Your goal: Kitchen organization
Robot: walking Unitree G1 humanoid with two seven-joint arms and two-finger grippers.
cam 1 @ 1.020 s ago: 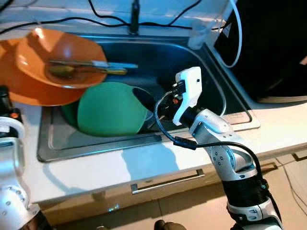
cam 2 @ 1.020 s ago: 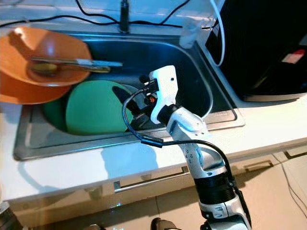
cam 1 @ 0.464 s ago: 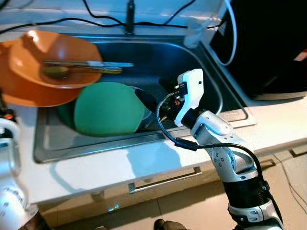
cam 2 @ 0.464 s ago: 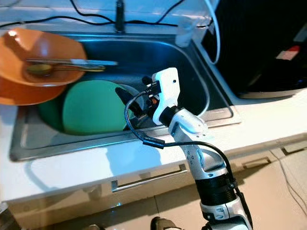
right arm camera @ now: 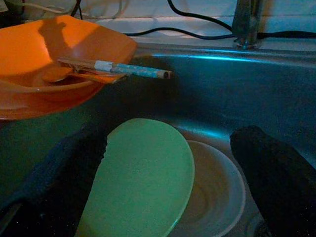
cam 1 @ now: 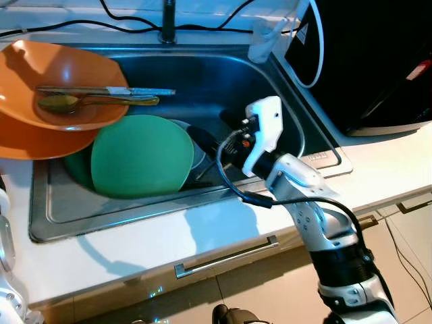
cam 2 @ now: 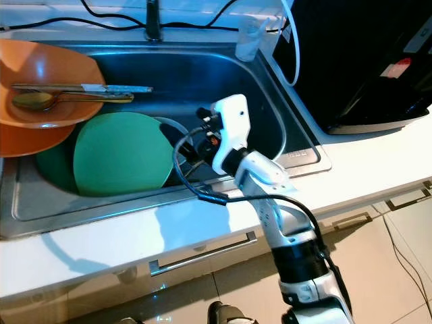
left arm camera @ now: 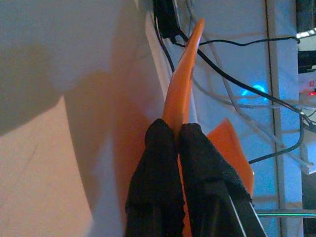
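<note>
The orange plate (cam 1: 27, 138) sticks out over the left edge of the sink (cam 1: 283, 88). The left end effector (left arm camera: 178, 143) is pinching its rim, fingers pressed on both sides. If that grip tilts or slips, the orange bowl (cam 1: 64, 84) on top could slide off and drop into the sink. The spoon (cam 1: 67, 102) and the chopsticks (cam 1: 108, 90) lying in the bowl could roll out too.

The sink is set in the white desk (cam 1: 202, 233). In it a green plate (cam 1: 142, 156) leans over a white bowl (right arm camera: 217, 192). The right end effector (right arm camera: 187, 168) hangs low in the sink near them, fingers spread wide, holding nothing. It could bump the green plate.
</note>
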